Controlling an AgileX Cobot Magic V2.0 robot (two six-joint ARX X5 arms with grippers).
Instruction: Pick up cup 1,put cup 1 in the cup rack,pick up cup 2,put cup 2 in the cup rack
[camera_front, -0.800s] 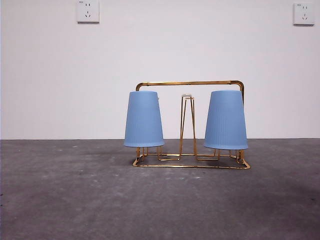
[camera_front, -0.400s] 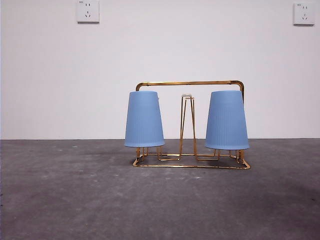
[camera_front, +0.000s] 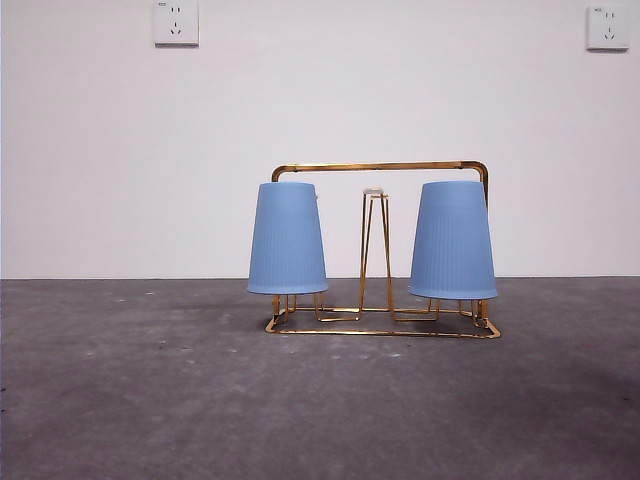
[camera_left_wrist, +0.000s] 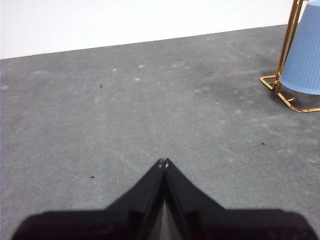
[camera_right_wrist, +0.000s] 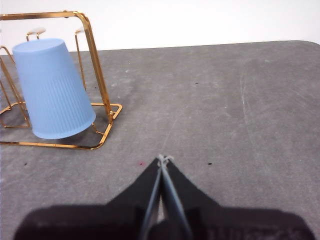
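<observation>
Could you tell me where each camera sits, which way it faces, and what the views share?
Front view: low, level across the table at the cup rack with both blue cups; no arm shows.
Left wrist view: over the table; shut left gripper; left cup at the edge.
Right wrist view: shut right gripper; right cup.
All share the rack.

Left tool (camera_left_wrist: 163, 163) closed; right tool (camera_right_wrist: 163, 159) closed.

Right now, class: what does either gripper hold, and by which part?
Nothing. Left gripper and right gripper are shut on nothing; both cups sit on the rack.
</observation>
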